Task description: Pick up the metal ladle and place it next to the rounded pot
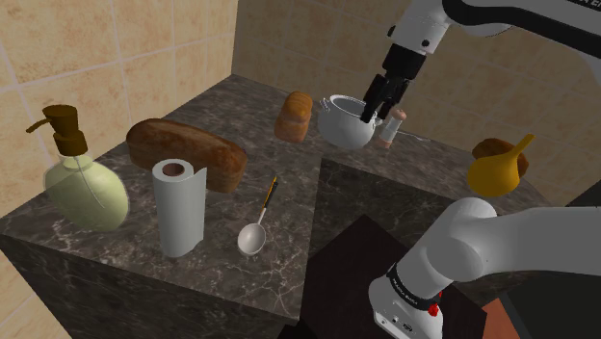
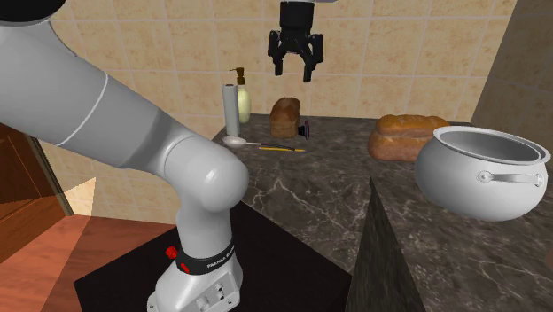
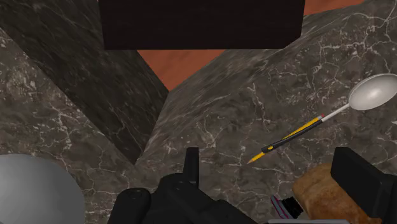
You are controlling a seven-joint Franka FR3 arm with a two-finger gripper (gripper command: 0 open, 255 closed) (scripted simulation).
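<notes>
The ladle (image 1: 254, 234) lies flat near the counter's front edge, a silver bowl on a thin stem with a yellow and black handle. It also shows as the ladle (image 2: 251, 142) and the ladle (image 3: 372, 93). The rounded pot (image 1: 344, 121) is pale grey with a side handle and stands at the back of the counter; the pot (image 2: 481, 172) is close in the second exterior view. My gripper (image 1: 372, 108) hangs open high above the counter, beside the pot and far from the ladle. The gripper (image 2: 293, 71) and the gripper (image 3: 273, 178) hold nothing.
A large brown loaf (image 1: 187, 153), a paper towel roll (image 1: 178, 207) and a soap dispenser (image 1: 85, 184) stand around the ladle. A small loaf (image 1: 295, 117) and a small shaker (image 1: 389, 127) flank the pot. A yellow jug (image 1: 500, 165) sits on the right. The counter has a notch by the stand.
</notes>
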